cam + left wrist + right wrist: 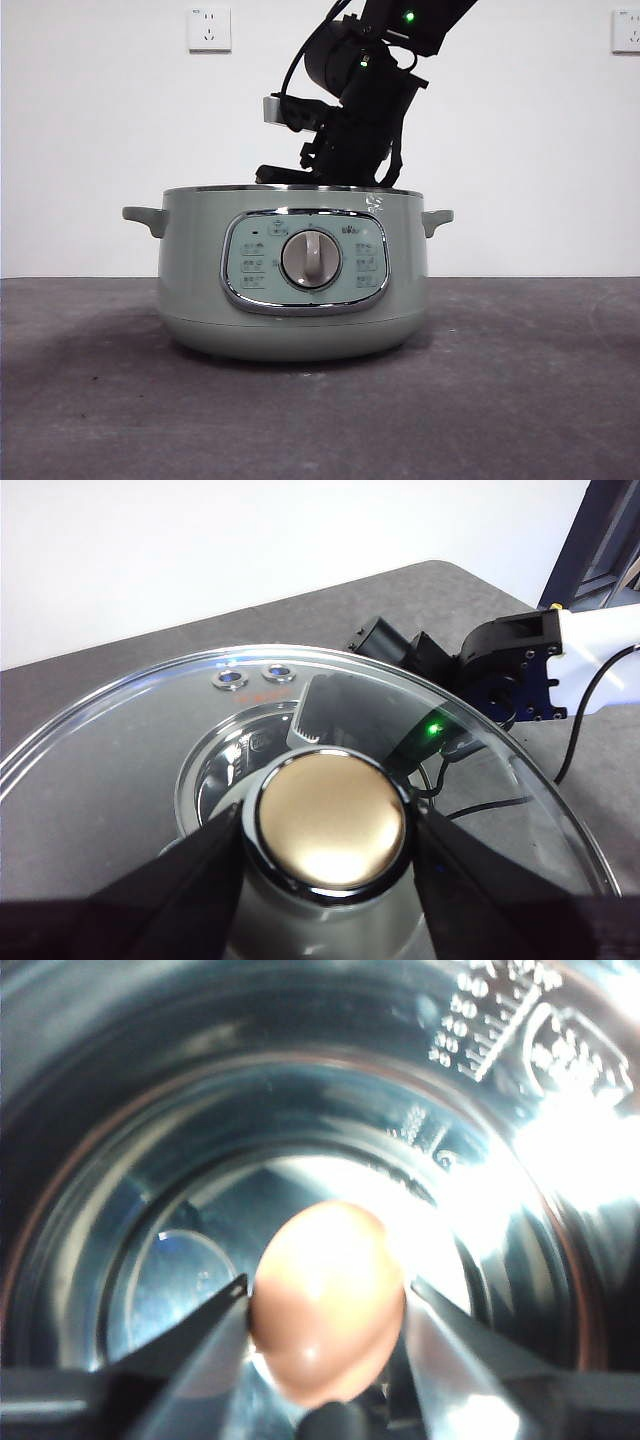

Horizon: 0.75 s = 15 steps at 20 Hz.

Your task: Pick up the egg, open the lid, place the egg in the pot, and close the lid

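The pot (292,275) stands in the middle of the dark grey table (530,380), its control panel (305,261) with the central dial (311,259) facing the front camera and 1 stubby handle (146,217) sticking out on each side. Its top is open, with no lid on the rim.

A black arm (370,90) comes down from the upper right of the front view and reaches into the pot's mouth, so the jaws themselves are hidden behind the rim there. The right wrist view shows that this is the right gripper (325,1310): its 2 jaws are opening around the egg (327,1298), 1 on each side of it, and the egg is inside the pot's shiny steel bowl (150,1140), above the bottom. Printed level marks (490,1025) show on the bowl's inner wall. Whether the egg touches the bowl's floor cannot be told.

The left gripper (330,825) is out of the front view. In its wrist view its 2 jaws grasp the knob (330,818) of the lid (120,770), 1 jaw on each side, and the glass lid is held up clear of the table, off to one side of the pot. The lid's 2 small vent holes (253,675) show near its steel rim. Through and beyond the glass the other arm (510,665) is visible, with a green light on that arm.
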{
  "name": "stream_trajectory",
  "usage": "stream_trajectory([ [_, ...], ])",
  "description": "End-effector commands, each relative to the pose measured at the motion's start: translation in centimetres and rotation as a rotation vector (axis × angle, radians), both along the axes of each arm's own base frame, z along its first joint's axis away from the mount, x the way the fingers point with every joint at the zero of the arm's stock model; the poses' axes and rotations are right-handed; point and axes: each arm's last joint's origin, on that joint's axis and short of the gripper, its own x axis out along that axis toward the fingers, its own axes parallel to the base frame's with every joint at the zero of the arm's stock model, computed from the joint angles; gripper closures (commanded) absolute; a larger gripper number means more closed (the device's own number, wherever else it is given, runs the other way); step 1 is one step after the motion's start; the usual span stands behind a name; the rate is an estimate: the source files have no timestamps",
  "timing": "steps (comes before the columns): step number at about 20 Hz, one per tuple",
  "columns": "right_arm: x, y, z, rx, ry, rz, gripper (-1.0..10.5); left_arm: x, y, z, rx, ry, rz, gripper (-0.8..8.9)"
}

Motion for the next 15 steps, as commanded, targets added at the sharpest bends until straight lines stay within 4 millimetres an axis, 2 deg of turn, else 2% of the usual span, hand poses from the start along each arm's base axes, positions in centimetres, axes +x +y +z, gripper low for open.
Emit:
stream_trajectory([
  [1, -0.9, -1.0, 3.9, 0.023, -0.097, -0.061, 4.4, 0.1, 0.0, 0.6, -0.017, -0.048, -0.004, 8.22],
  [2, -1.7, -1.9, 6.3, 0.025, -0.147, -0.104, 4.4, 0.4, -0.2, 0.5, -0.011, -0.043, -0.005, 8.22],
  [4, -3.9, -5.1, 11.6, 0.007, -0.258, -0.234, 4.4, 1.2, -0.7, 0.3, -0.009, -0.040, -0.006, 8.22],
  [6, -7.1, -9.2, 16.8, 0.021, -0.366, -0.341, 4.4, 2.8, -1.5, -0.2, 0.010, -0.025, -0.011, 8.22],
  [8, -10.4, -12.8, 20.7, 0.102, -0.436, -0.403, 4.4, 4.9, -2.7, -1.0, 0.039, -0.001, -0.019, 8.22],
  [11, -14.8, -16.4, 24.1, 0.162, -0.526, -0.454, 4.4, 8.5, -4.7, -2.8, 0.057, 0.036, -0.025, 8.22],
  [13, -17.4, -17.8, 25.2, 0.183, -0.557, -0.467, 4.4, 10.9, -6.1, -4.3, 0.068, 0.059, -0.028, 8.22],
  [15, -18.7, -18.5, 25.6, 0.189, -0.565, -0.468, 4.4, 12.3, -6.9, -5.3, 0.070, 0.073, -0.042, 8.22],
])
